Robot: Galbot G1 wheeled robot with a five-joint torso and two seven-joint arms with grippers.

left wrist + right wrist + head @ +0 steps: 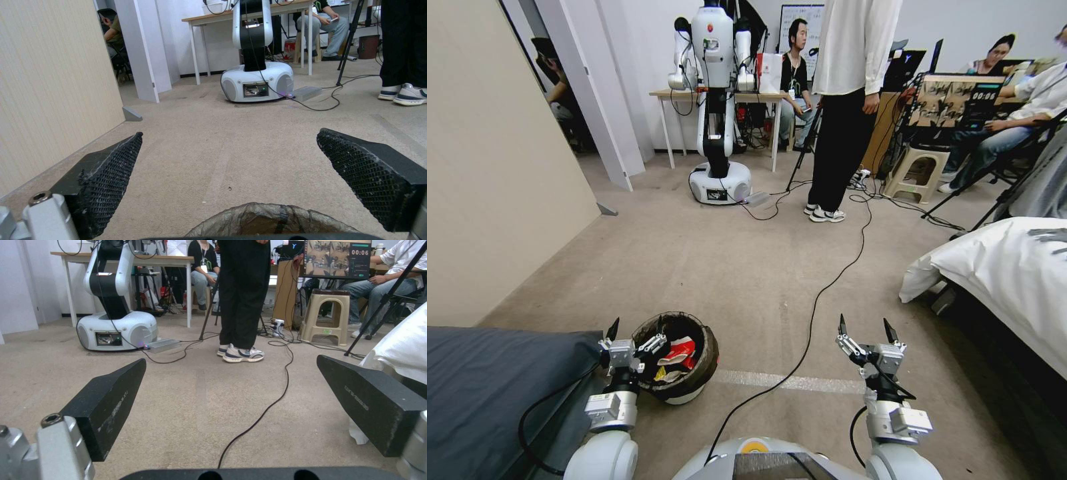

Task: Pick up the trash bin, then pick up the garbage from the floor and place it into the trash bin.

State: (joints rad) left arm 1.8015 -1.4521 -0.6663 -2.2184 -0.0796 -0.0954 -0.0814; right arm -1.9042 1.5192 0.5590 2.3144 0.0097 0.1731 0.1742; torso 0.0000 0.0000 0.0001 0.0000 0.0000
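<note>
The trash bin (694, 390), a small white bucket with a dark bag folded over its rim, stands on the carpet at my lower left. Garbage lies inside it: a red-and-white wrapper (680, 350) and a yellow scrap (660, 374). My left gripper (636, 328) hovers open at the bin's near-left rim, one finger over the rim's edge. In the left wrist view the gripper (229, 133) stands wide open, with the bagged rim of the bin (271, 216) just below and nothing between the fingers. My right gripper (866, 331) (231, 358) hangs open over bare carpet to the right.
A dark grey cushion (487, 387) lies close on the left and white bedding (1014, 273) on the right. A black cable (820, 293) crosses the carpet ahead. Farther off stand another robot (717, 180), a person (837, 133), a table and a stool (917, 170).
</note>
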